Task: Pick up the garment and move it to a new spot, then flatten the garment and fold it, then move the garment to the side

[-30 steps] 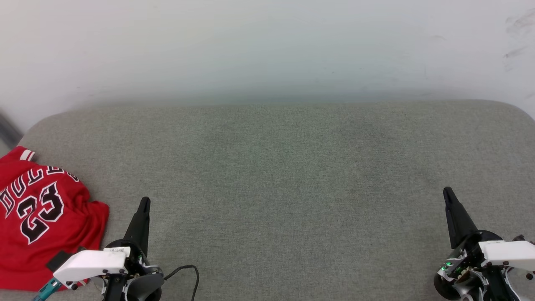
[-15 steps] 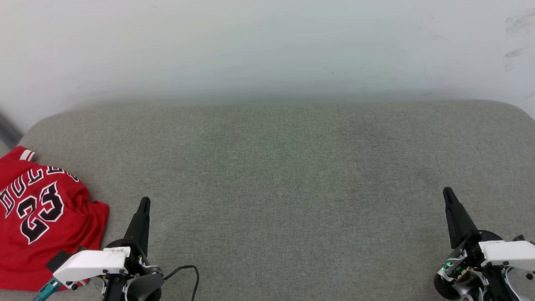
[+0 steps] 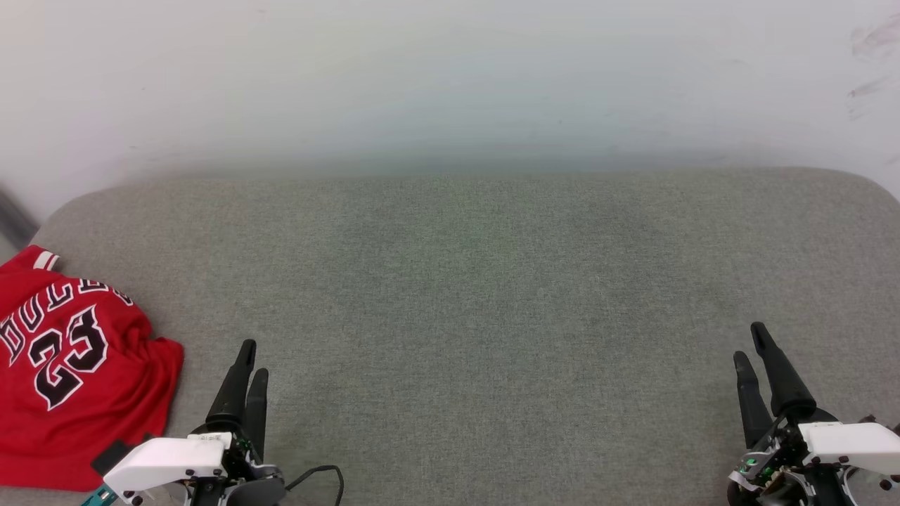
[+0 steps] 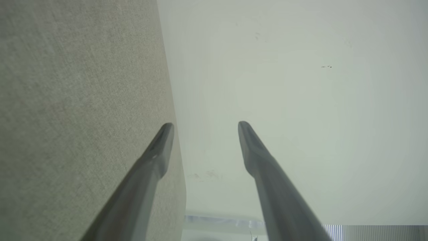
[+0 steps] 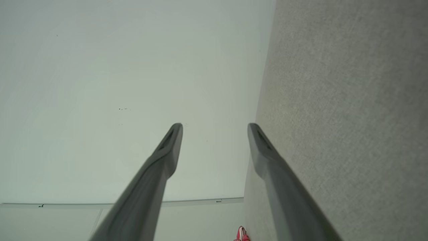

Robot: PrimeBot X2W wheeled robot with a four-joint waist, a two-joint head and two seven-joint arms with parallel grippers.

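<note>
Adjoining pale wall (image 3: pixel 450 70), grey cushion (image 3: pixel 450 281) with garment (image 3: pixel 70 365); left claw (image 3: pixel 253 358), right claw (image 3: pixel 749 341) spread.

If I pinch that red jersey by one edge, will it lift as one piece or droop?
Likely floppy: the jersey lies rumpled, with folds near its hem, so it should droop from one pinch. Probably light, being thin cloth lying low on the grey cushion. Pushed, it would likely bunch rather than slide on that woven surface.
</note>
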